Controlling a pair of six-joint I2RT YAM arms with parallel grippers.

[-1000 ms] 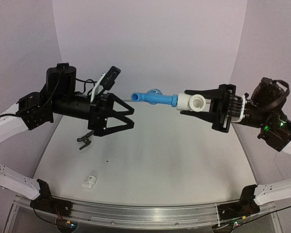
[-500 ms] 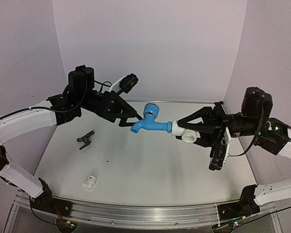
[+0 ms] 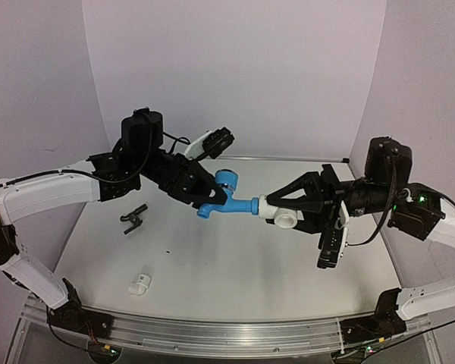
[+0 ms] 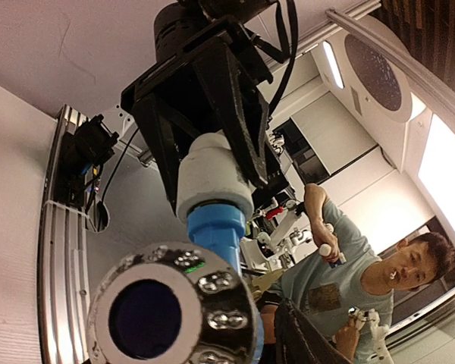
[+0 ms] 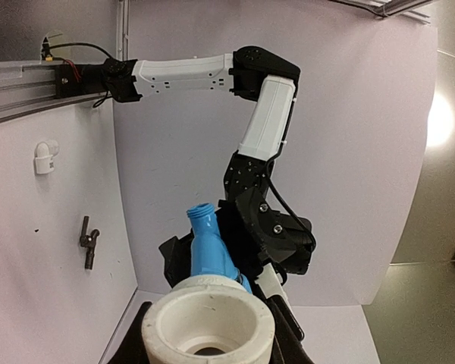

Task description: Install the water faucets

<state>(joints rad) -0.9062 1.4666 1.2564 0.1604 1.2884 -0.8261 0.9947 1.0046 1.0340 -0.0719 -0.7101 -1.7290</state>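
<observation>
The blue water faucet [image 3: 229,202] hangs in mid-air over the table's centre, knob up and spout to the left. Its stem sits in a white pipe fitting [image 3: 277,213], and my right gripper [image 3: 282,211] is shut on that fitting. My left gripper [image 3: 215,192] reaches in from the left with its jaws at the faucet's body by the spout; whether they press on it does not show. The knob [image 4: 167,311] fills the lower left of the left wrist view, with one finger [image 4: 307,341] beside it. The right wrist view looks over the fitting [image 5: 208,322] along the faucet [image 5: 211,250].
A small black part [image 3: 134,218] lies on the table at the left. A small white fitting [image 3: 139,283] lies near the front left. An aluminium rail [image 3: 212,330] runs along the near edge. Purple walls close in the back and both sides.
My left arm has swung right to the faucet and its jaws have narrowed at the faucet's body by the spout. My right arm has rolled and brought the faucet down and left, knob now up.
</observation>
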